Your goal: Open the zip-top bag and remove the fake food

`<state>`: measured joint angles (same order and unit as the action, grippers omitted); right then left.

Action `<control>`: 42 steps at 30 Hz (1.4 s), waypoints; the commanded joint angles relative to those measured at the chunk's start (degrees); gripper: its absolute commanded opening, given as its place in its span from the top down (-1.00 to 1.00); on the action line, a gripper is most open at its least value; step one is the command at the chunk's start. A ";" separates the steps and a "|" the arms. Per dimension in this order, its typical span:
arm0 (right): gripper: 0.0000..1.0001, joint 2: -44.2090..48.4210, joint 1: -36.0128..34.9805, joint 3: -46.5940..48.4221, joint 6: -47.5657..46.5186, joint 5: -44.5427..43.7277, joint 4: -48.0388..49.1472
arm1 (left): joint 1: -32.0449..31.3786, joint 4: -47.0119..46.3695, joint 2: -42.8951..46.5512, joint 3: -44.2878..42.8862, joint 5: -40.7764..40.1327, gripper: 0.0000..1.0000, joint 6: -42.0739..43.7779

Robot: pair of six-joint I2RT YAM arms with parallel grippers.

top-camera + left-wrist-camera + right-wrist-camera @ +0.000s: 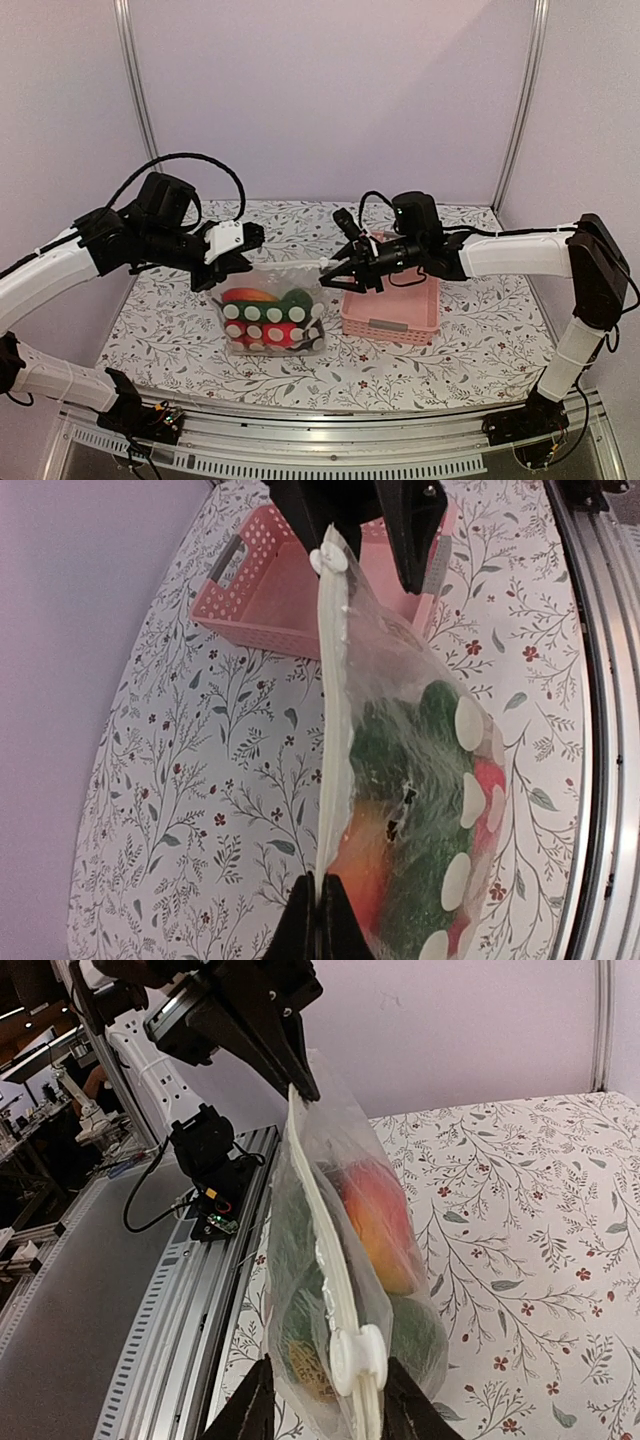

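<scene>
Here the bag (272, 318) hangs between the two arms, its zip edge stretched roughly level above the bench (460, 360) and its heavy bottom sagging down near the flowered surface. The left tool (318, 912) is clenched on one end of the zip strip, its fingers pressed flat together with the white strip pinched between them. At the other end sits the white slider (356, 1360), and the right tool (325, 1405) straddles it, one finger on each side. The jaws stand apart, and I cannot tell whether they press on the slider or merely flank it. The zip looks closed along the length that shows, though the plastic crinkles and both wrist views look steeply along the edge, so that is not certain.

The food (262, 312) is all inside the bag, heaped in its lower half: an orange-red piece near the top of the heap, dark green pieces beside and below it, and red pieces lower down. Large white dots on the plastic hide parts of it. A pink basket (392, 318) sits on the bench just beside the bag, on the right arm's side and under that arm's wrist
</scene>
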<state>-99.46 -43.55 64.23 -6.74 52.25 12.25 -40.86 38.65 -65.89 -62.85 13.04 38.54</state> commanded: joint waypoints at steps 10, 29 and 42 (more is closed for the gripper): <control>1.00 0.23 -0.21 1.43 1.40 -6.48 1.80 | 4.37 -12.16 0.76 3.28 -1.19 0.94 -3.33; 1.00 5.12 -3.81 1.22 -4.86 -15.76 0.84 | 0.00 -20.17 -11.00 -8.29 24.91 0.13 -17.39; 1.00 6.50 -4.35 -0.29 -5.82 -16.85 0.67 | -0.54 -21.27 -20.53 -11.26 28.41 0.30 -16.27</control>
<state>-95.39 -47.59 64.42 -11.75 36.25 12.84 -40.60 18.72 -84.82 -72.62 39.94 22.26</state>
